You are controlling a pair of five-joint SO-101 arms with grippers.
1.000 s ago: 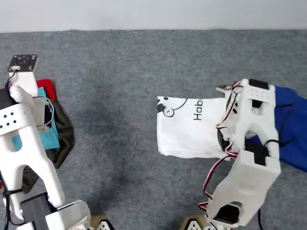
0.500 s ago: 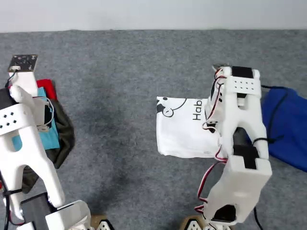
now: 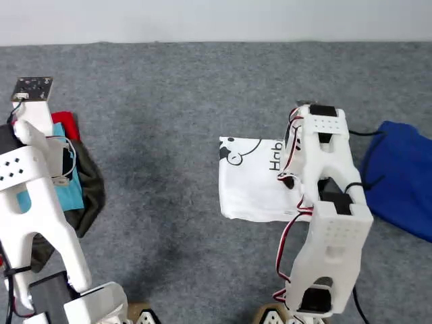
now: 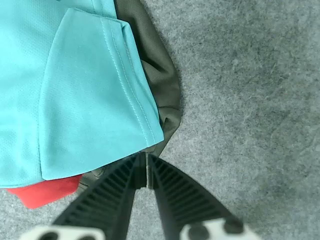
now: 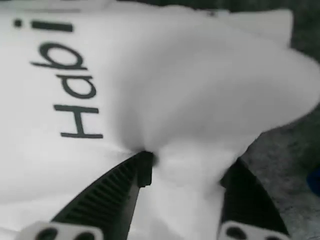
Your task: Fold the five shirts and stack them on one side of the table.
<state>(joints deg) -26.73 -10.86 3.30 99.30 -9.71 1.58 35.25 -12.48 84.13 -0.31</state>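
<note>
1. Left claw [image 4: 147,172]: its fingers are pressed together with nothing between them. It hangs over the edge of the pile well left of the white shirt [image 3: 250,179] and has not budged in the last second.
2. Pile [image 3: 81,182]: the teal shirt [image 4: 75,90] is on top, the dark shirt [image 4: 162,95] under it, and the red shirt [image 4: 42,190] peeks out. It lies at the tabletop [image 3: 169,94] edge far left of the white shirt, unchanged.
3. White shirt: it lies mid-tabletop, printed side up. Its left edge has stayed put while the arm has moved over its right part, so the visible patch is narrower than a second ago.
4. Right claw [image 5: 192,175]: it is closing on a bunched fold of the white shirt's right part. Its arm [image 3: 327,202] has swung left, its fingers still over that shirt's right part.
5. Blue shirt [image 3: 401,189]: it lies crumpled just right of the white shirt, no longer overlapped by the arm.
6. Meaning: the white shirt's fold looks under way, not finished. Three shirts appear piled, and the blue one is yet to be folded.
</note>
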